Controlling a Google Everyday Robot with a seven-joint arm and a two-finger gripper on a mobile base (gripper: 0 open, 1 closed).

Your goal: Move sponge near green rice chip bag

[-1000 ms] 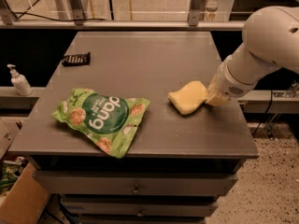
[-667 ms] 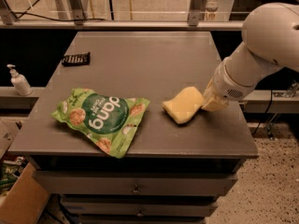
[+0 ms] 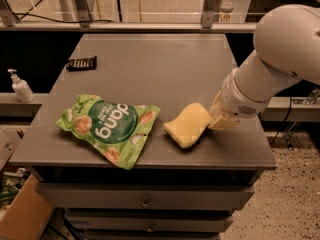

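Near the front right of the grey table [image 3: 160, 64], the gripper [image 3: 215, 117] sat low at the end of a thick white arm [image 3: 280, 59] that reached in from the right. Its yellowish jaws were clamped on the right end of the pale yellow sponge [image 3: 187, 125]. The sponge lay tilted, its left end towards the green rice chip bag [image 3: 110, 126] and just beside the bag's right corner, though whether the two touched could not be told. The crinkled bag lay flat near the table's front edge, left of centre, its white "dang" lettering upside down. Well apart, a small black ridged object [image 3: 81, 63] rested towards the back left. A white pump bottle [image 3: 21, 86] stood on a ledge left of the table.
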